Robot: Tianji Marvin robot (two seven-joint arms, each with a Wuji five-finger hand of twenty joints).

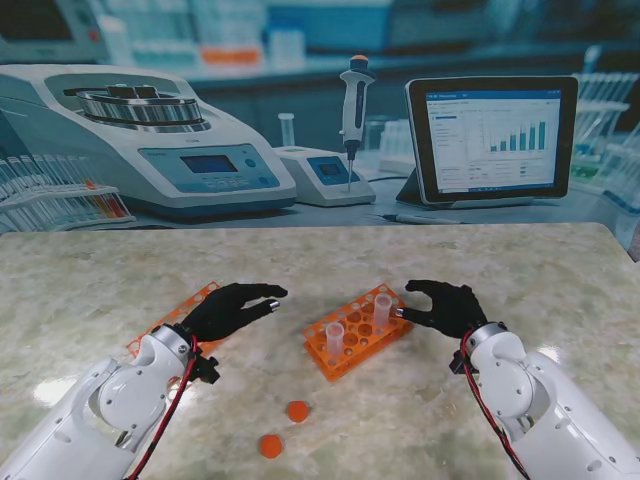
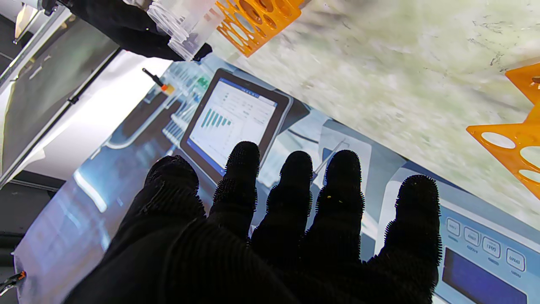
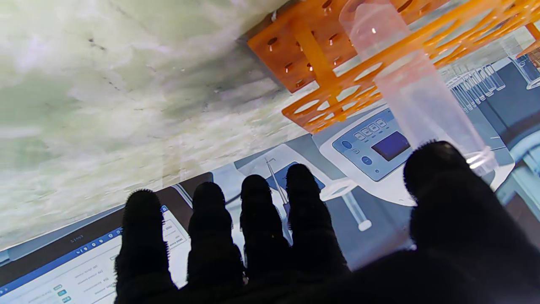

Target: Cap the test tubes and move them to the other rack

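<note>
Test tubes (image 1: 381,311) on marble table (image 1: 520,270)

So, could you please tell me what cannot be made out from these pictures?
- Left rack: mostly hidden under the left hand in the stand view; cut off by the edge in the left wrist view.
- Right hand: contact with the tube is unclear; the thumb blocks it in the right wrist view.
- Orange caps: too small for detail.

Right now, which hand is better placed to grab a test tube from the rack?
Right. The right hand sits open beside the farther test tube in the rack, its fingers almost touching it. The left hand hovers open over the other rack.
</note>
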